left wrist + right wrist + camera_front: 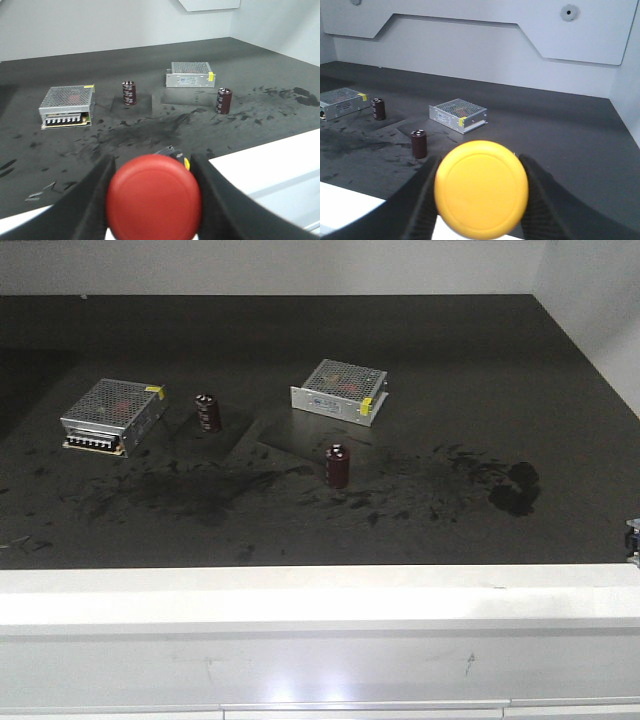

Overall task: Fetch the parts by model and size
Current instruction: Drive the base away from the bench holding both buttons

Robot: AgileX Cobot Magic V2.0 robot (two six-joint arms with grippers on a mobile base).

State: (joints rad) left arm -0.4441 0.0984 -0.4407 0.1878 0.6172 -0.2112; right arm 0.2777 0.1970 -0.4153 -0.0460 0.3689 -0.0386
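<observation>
In the left wrist view a red mushroom-cap push-button switch (154,196) fills the space between my left gripper's (152,200) black fingers, which are shut on it; a bit of its dark base shows behind the cap. In the right wrist view a yellow push-button switch (481,189) sits likewise in my right gripper (481,197), which is shut on it. Both are held near the white front ledge, facing the dark table. Neither switch shows in the front view, and only a sliver of hardware appears at its right edge.
On the dark, scuffed table (470,370) stand two silver mesh-covered boxes (113,416) (340,391) and two dark red cylindrical capacitors (207,412) (337,465). A white ledge (320,605) runs along the front edge. White walls close the back and right.
</observation>
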